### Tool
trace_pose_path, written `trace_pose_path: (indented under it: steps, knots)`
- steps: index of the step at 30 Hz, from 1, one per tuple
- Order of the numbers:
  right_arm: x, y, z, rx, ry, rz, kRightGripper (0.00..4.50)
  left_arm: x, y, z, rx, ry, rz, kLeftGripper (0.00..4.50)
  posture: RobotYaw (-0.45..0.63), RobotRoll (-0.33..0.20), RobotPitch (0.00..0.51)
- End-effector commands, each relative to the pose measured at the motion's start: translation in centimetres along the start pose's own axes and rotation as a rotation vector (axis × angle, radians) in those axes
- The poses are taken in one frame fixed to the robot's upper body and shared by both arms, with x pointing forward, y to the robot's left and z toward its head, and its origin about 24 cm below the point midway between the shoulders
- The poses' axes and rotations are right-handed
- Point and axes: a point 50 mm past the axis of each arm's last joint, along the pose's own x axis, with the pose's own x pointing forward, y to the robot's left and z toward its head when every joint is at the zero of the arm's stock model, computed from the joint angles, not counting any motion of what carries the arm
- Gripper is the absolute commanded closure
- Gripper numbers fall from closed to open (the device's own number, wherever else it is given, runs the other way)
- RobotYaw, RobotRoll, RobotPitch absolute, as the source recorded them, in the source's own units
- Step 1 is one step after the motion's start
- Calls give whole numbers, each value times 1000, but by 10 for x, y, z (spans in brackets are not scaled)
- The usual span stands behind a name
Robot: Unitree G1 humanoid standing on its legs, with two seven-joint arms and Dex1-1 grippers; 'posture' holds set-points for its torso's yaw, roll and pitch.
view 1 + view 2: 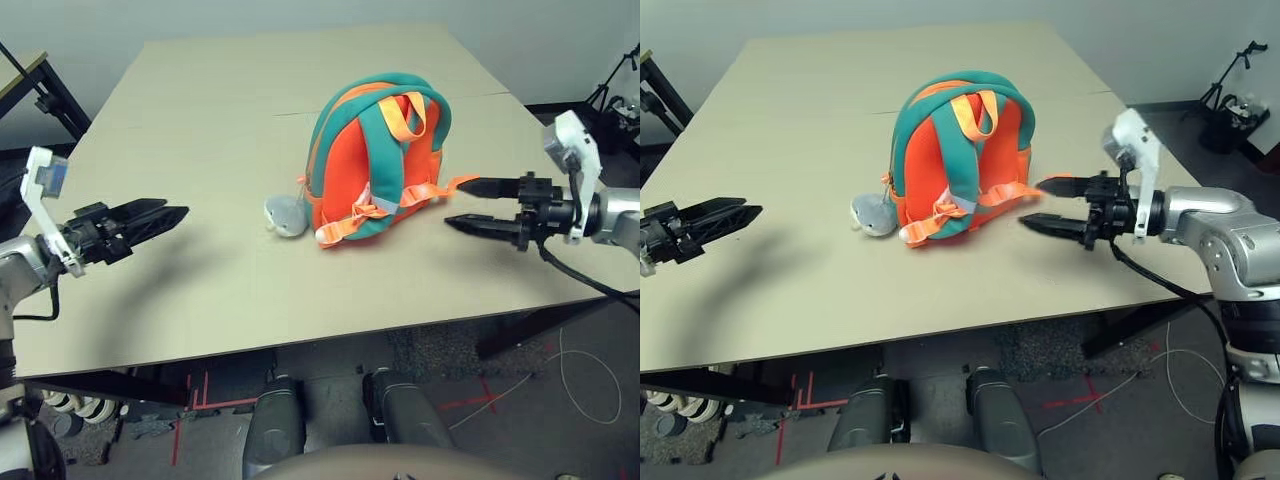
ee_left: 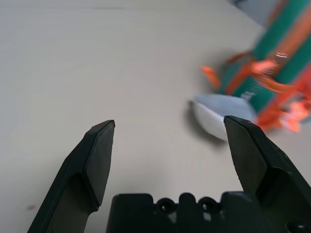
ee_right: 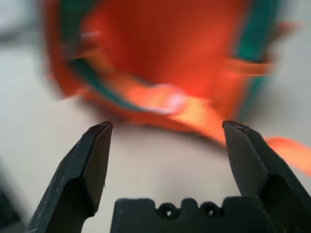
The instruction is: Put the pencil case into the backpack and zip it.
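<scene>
The backpack (image 1: 375,160) stands upright in the middle of the table, teal with an orange panel and orange straps facing me. A grey-and-white plush fish (image 1: 285,215) lies on the table beside its left side. The pencil case is out of view. My left gripper (image 1: 172,212) hovers over the table's left part, well apart from the fish, open and empty; its wrist view looks at the fish (image 2: 218,114) and the backpack (image 2: 277,63). My right gripper (image 1: 455,204) is open and empty just right of the backpack, pointing at its straps (image 3: 170,48).
The beige table (image 1: 230,110) stretches far behind the backpack, and its front edge runs nearer to me than both grippers. A dark stand (image 1: 40,95) is off the table's left back corner, a tripod (image 1: 615,90) off the right. A white cable (image 1: 580,385) lies on the floor.
</scene>
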Motion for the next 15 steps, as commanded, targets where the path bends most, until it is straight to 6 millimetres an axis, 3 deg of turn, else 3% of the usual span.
trace_pose_path:
  steps: [1, 7, 15]
  knots:
    - [4, -29, -17, 41, -21, -268, 33, 1, 16, -14, 21, -80, 188, 0, -32, 0, 60]
    - [11, -54, -45, 123, -64, -575, 33, 9, 20, -35, 61, -168, 349, 0, -21, 0, 54]
    - [13, -64, -65, 169, -130, -816, 33, 16, 20, -47, 132, -243, 512, 0, -7, 0, 61]
